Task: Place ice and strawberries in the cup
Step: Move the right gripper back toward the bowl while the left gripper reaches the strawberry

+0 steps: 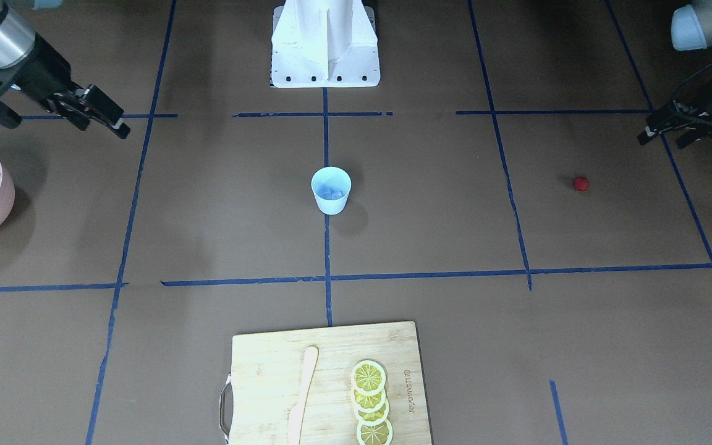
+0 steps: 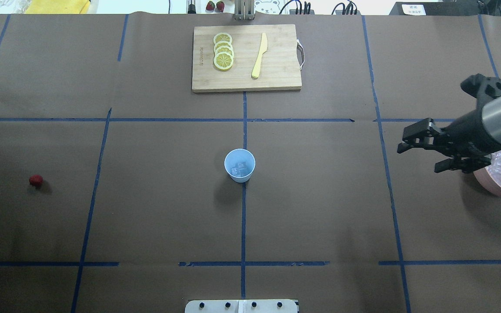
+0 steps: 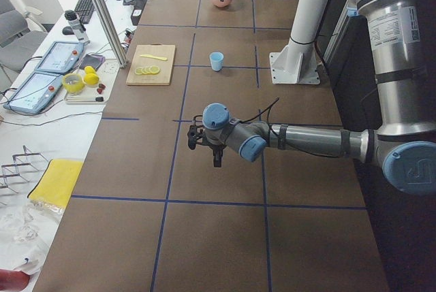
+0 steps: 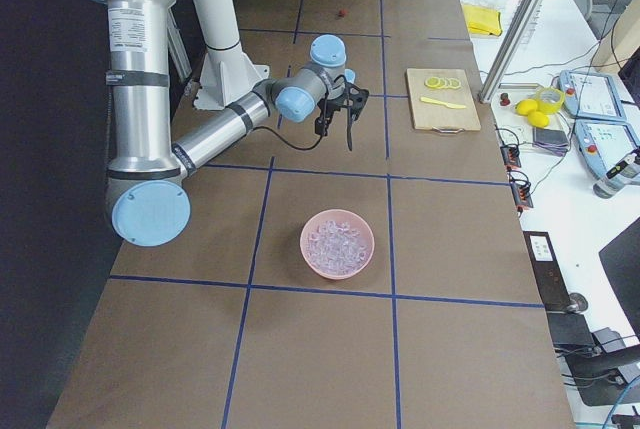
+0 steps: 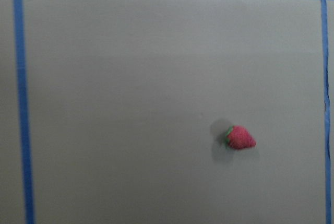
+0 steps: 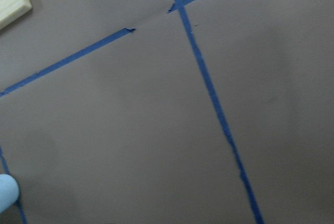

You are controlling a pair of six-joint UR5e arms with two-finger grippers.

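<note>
Strawberry [image 1: 581, 183]: light, soft, rolls easily; pinch it gently across the middle.
Left gripper [image 1: 662, 141]: jaws apart, empty, strawberry near its fingertips.
Right gripper [image 2: 420, 155]: jaws apart, empty.

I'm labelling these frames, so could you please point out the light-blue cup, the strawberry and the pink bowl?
The light-blue cup [image 1: 333, 204], exterior front-facing view, on its outer wall.
The strawberry [image 5: 240, 138], left wrist view, middle of its red body.
The pink bowl [image 4: 337, 271], exterior right view, on its near outer wall.
</note>
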